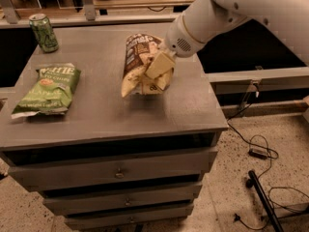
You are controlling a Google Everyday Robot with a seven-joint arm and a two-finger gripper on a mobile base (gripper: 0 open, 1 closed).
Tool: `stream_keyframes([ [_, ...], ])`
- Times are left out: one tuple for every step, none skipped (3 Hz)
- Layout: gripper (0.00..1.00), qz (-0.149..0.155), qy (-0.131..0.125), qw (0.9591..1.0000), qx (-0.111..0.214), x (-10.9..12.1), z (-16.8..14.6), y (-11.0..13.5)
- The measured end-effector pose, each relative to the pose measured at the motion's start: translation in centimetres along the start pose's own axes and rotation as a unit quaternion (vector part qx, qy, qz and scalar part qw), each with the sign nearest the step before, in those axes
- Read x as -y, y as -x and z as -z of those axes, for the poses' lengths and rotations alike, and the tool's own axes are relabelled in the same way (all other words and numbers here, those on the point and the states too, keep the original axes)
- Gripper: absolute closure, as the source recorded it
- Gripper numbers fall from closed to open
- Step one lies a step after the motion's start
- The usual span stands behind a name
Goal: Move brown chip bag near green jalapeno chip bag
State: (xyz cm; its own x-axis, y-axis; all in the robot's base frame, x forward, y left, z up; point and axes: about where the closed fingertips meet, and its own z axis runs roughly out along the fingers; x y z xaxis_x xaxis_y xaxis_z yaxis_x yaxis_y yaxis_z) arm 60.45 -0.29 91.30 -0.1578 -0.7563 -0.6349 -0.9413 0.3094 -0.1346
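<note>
The brown chip bag [136, 62] is in the middle of the grey cabinet top [106, 115], dark brown above, pale yellow below. My gripper [155, 76] comes in from the upper right on the white arm and is shut on the bag's right side, holding it tilted with its pale lower end just above the surface. The green jalapeno chip bag [48, 89] lies flat at the left of the top, well apart from the brown bag.
A green drink can [43, 32] stands at the back left corner. The cabinet has drawers [116, 170] below. Cables [256, 151] and a black stand leg [263, 202] lie on the floor at the right. A dark gap lies right of the cabinet.
</note>
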Motion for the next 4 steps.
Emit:
stream_keyframes([
  [1.00,0.047,0.021,0.9983,0.028,0.9,-1.0,3.7],
  [1.00,0.087,0.045,0.9946,0.035,2.2,-2.4,6.0],
  [1.00,0.125,0.061,0.9897,0.035,3.2,-3.5,8.2],
  [0.87,0.138,0.095,0.9852,0.035,2.7,-5.6,9.1],
])
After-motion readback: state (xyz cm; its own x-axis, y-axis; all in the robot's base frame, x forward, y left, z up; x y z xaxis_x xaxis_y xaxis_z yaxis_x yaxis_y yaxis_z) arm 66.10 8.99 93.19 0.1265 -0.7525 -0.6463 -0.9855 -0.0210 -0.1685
